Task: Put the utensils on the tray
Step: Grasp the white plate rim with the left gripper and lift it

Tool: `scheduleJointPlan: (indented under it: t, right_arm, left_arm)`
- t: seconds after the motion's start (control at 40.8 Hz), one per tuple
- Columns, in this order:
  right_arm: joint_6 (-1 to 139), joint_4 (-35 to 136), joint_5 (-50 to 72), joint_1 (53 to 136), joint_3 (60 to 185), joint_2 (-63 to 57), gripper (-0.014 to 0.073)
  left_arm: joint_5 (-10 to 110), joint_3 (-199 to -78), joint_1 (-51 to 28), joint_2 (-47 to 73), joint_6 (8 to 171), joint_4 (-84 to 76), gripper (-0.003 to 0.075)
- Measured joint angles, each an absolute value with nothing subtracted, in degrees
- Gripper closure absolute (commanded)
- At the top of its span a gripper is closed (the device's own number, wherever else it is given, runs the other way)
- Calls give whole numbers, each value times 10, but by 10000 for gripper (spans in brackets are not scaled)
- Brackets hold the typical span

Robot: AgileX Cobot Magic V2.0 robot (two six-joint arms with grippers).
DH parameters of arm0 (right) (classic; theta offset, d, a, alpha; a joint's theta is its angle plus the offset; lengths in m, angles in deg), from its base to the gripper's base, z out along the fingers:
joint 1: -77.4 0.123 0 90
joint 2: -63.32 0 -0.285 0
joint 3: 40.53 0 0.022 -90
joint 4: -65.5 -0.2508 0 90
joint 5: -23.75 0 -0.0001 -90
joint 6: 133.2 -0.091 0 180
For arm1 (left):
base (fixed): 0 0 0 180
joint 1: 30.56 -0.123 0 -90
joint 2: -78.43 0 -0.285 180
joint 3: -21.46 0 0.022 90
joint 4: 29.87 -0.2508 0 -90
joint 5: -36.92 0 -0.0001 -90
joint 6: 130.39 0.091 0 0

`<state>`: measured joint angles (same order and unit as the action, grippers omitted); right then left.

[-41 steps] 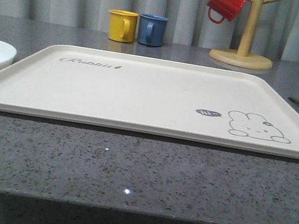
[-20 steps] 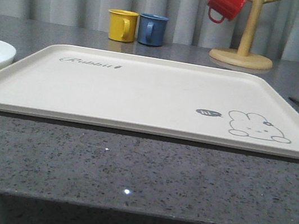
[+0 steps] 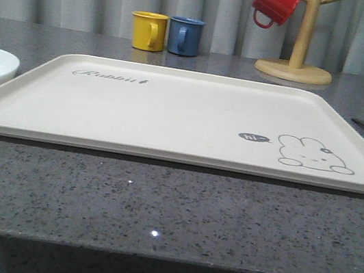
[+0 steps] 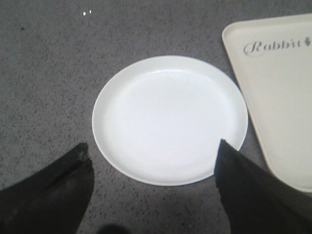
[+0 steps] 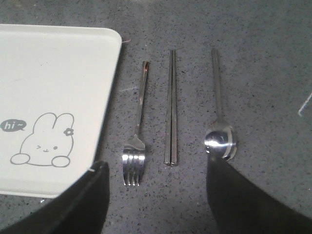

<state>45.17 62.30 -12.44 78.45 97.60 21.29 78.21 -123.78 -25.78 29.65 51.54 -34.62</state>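
While both of your grippers hung spread wide with nothing between the fingers, the large rectangular cream tray with the grey rabbit drawing (image 3: 184,119) lay bare, so no step had yet been done. Your left gripper (image 4: 153,165) hovered over the shallow round white plate (image 4: 168,119), which sat on the grey speckled stone counter (image 3: 170,211) just beside the tray's "Rabbit" corner. Your right gripper (image 5: 156,187) hung above the shiny silver four-tined fork (image 5: 136,131), the pair of flat metal chopsticks (image 5: 171,112) and the long-handled silver spoon (image 5: 219,117), laid side by side near the tray's rabbit end.

You risked trouble here: thin flat metal on hard stone would likely slip from the fingers, and a descent slightly off could have nudged the neighbouring chopsticks. The plate's low rim might also have skidded toward the tray.

Against the front view half a second before, nothing had shifted.
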Motion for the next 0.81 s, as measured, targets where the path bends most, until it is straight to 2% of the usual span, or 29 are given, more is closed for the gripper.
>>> scheduleJointPlan:
  t: [0.147,0.269,0.416,0.637,0.808]
  right_arm:
    - [452,623,-124,784,976,213,123]
    - [452,624,-125,784,976,213,123]
    - [452,624,-126,784,976,213,123]
    - [452,624,-126,784,976,213,123]
    - [452,624,-126,784,976,213,123]
  left_arm:
    - [874,-1300,-258,212,515,-356,205]
    - [898,-1334,-281,143,522,-352,205]
    - [902,-1359,-359,77,580,-287,205]
    - [890,-1366,-491,-1,706,-110,205]
    - [872,-1366,-528,-61,779,-7,205]
